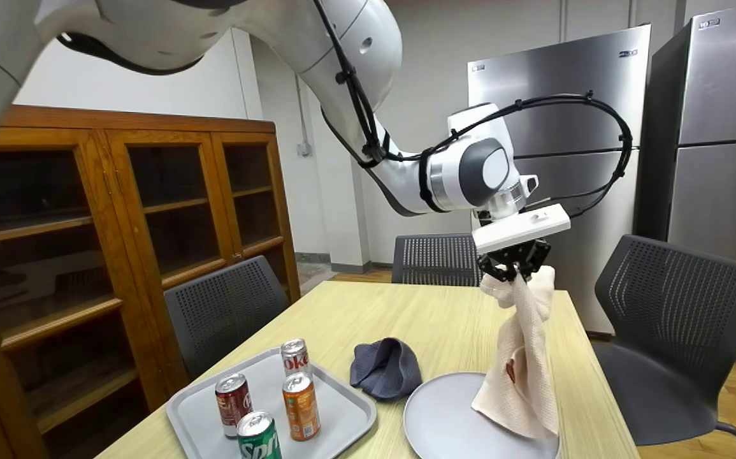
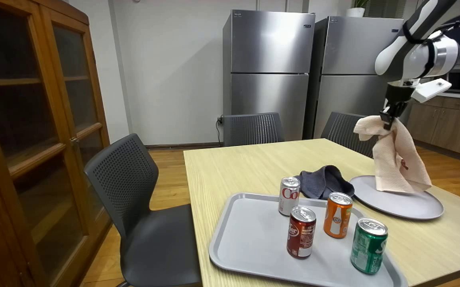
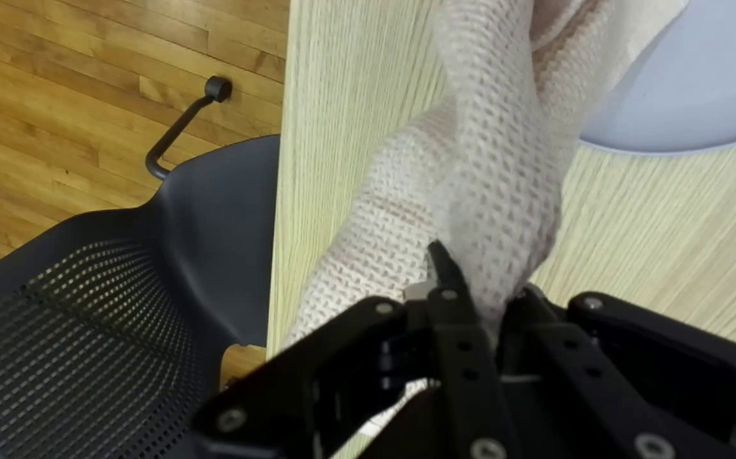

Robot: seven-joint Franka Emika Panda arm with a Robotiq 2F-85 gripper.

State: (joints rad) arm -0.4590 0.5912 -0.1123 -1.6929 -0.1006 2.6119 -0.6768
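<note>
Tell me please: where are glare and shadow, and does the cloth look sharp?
In an exterior view, glare brightens a steel refrigerator and a soft shadow lies on the wall beside it; in the wrist view, the cloth shows a readable weave, slightly softer close to the tool, whose inner parts fall into darkness.

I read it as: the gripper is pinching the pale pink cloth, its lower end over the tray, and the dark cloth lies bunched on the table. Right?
Not quite: both exterior views show the lower end of the pale pink cloth over the round plate, not the tray. The rest stands: the gripper is pinching that cloth, and the dark cloth lies bunched on the table.
</note>
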